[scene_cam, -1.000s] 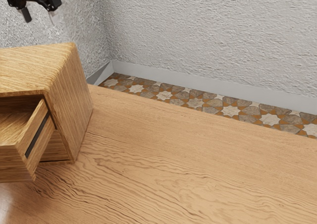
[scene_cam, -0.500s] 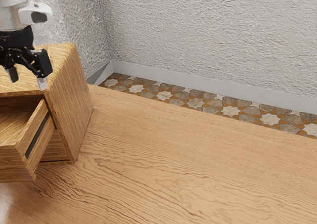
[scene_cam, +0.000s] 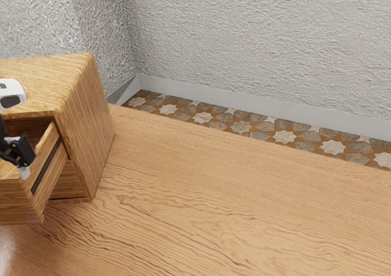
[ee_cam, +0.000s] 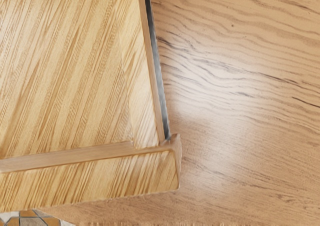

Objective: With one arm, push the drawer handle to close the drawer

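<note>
Getting lined up for the push looks like the current step, imo. The hand (scene_cam: 16, 152) is right over or beside the pulled-out drawer (ee_cam: 137, 76), with the cabinet (scene_cam: 88, 129) close by. Can't tell how open the hand is or if it's got anything. Next it probably has to get outside the front panel (ee_cam: 125, 178), drop to handle height, then shove toward the cabinet.
</note>
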{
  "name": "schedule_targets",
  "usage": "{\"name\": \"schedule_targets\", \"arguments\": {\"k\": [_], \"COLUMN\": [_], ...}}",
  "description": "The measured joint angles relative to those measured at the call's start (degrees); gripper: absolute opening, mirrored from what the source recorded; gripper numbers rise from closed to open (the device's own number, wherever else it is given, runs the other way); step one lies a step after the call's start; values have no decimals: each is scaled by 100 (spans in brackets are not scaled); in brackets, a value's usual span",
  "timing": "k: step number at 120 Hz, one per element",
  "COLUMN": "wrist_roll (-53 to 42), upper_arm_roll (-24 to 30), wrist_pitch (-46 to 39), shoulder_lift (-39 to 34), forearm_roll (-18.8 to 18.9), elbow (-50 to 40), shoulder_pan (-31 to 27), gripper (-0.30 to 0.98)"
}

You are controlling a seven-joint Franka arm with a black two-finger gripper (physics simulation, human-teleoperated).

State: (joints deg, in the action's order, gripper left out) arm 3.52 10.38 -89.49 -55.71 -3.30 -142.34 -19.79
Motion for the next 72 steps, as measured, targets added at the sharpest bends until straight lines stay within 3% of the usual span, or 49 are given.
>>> {"name": "schedule_targets", "arguments": {"k": [39,72], "wrist_roll": [325,217], "upper_arm_roll": [-412,-1155], "wrist_pitch": [389,691], "shoulder_lift": [-1047,-1480], "forearm_roll": [2,720], "elbow": [-935,-1259], "shoulder_pan": [-426,-502], "gripper": [69,67]}}
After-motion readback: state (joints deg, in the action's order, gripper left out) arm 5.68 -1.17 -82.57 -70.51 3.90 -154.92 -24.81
